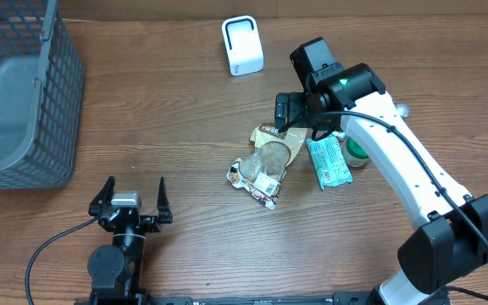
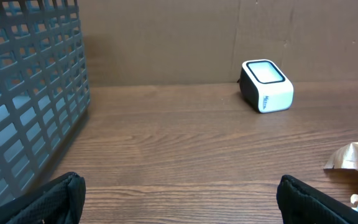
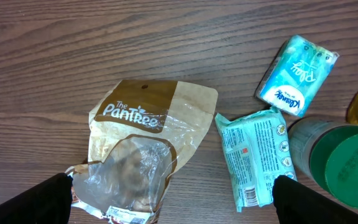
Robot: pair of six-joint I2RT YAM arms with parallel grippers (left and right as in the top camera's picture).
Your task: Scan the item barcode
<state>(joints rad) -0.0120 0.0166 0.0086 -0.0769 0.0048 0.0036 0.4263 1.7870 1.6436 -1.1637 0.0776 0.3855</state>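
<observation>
A brown wooden table (image 1: 176,110) backed by cardboard carries a grey basket (image 1: 24,93) at the far left and a small white scanner (image 1: 242,47) at the back. A cluster of goods lies to the right. The item nearest to hand is a brown snack bag (image 3: 135,143) with a clear window, lying flat. Just beside it is a teal pack of wipes (image 3: 253,155), with a tissue pack (image 3: 297,68) and a green-lidded bottle (image 3: 344,168) close by. The right gripper (image 3: 169,196) hovers over the bag with its jaws spread wide, holding nothing. The left gripper (image 1: 134,193) sits near the front edge, likewise wide open and empty, facing the scanner. The step in hand looks like the approach to pick up an item. Next, the right arm probably needs to descend, close on the bag's crumpled edge, lift it, and turn whichever face carries the barcode toward the scanner's window
</observation>
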